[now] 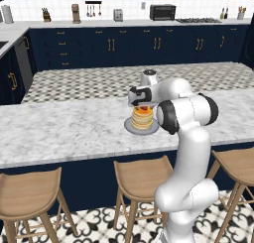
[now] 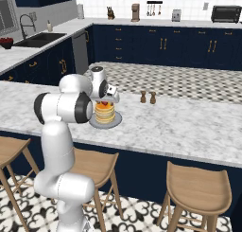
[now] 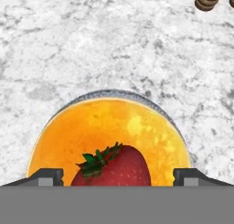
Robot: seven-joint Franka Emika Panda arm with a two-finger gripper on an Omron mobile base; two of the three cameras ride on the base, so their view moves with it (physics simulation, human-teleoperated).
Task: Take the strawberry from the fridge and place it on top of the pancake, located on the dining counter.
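Observation:
The strawberry (image 3: 121, 166), red with a green leafy top, lies on the golden-yellow pancake (image 3: 105, 131) stack, which sits on a round grey plate (image 3: 114, 93). My gripper (image 3: 119, 177) hangs straight over it, open. Its fingertips (image 3: 45, 176) stand on either side of the berry with a small gap to each. From the base views the strawberry (image 1: 144, 109) peeks out under the hand above the pancake (image 1: 142, 121) on the dining counter (image 1: 59, 128). The strawberry (image 2: 105, 104) and pancake (image 2: 105, 115) also show under my gripper (image 2: 107, 101).
Two small brown shakers (image 2: 147, 97) stand on the marble beyond the plate (image 2: 116, 121). Wooden stools (image 1: 141, 177) line the counter's near side. Navy cabinets (image 1: 114, 43) with appliances run along the back wall, and a sink (image 2: 40, 37) is at the left.

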